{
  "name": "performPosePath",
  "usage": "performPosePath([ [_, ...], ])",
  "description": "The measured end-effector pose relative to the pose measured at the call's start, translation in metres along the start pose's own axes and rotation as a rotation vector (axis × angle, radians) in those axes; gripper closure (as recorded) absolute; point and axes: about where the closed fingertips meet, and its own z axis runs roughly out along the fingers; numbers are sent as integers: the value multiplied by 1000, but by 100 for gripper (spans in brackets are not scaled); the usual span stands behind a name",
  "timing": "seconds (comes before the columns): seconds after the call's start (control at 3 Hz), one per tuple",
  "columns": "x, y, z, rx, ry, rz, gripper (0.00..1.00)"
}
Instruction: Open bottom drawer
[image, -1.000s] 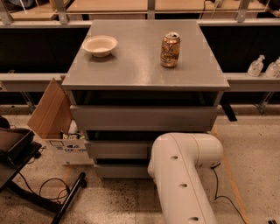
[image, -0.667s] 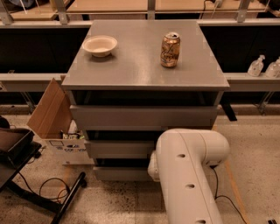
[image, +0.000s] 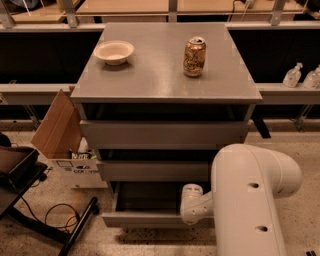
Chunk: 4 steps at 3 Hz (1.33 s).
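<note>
The grey cabinet (image: 165, 80) has three handle-less drawer fronts. The bottom drawer (image: 145, 219) stands pulled out toward me, and its shallow dark tray (image: 147, 196) shows behind the front. The middle drawer front (image: 150, 170) and the wider top drawer front (image: 160, 134) are shut. My gripper (image: 191, 204) is at the right part of the bottom drawer's front edge, at the end of a white wrist. My big white arm (image: 250, 200) hides the drawer's right end.
A white bowl (image: 114, 51) and a soda can (image: 194, 56) stand on the cabinet top. An open cardboard box (image: 60, 135) sits at the cabinet's left. A black stand leg and a cable (image: 60, 220) lie on the floor at the lower left. Bottles (image: 292, 75) stand on a shelf at the right.
The bottom drawer has come out from shut to pulled out toward me. My arm has shifted right, and its white wrist now shows at the drawer front.
</note>
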Motion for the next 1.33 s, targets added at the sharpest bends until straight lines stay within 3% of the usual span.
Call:
performPosePath([
  [0.67,2,11,3,-17,3,-1,59],
  [1.0,-4,0,-7,21,-19,-20,35],
  [1.33,-12,-26,-5,71,-52,-48,12],
])
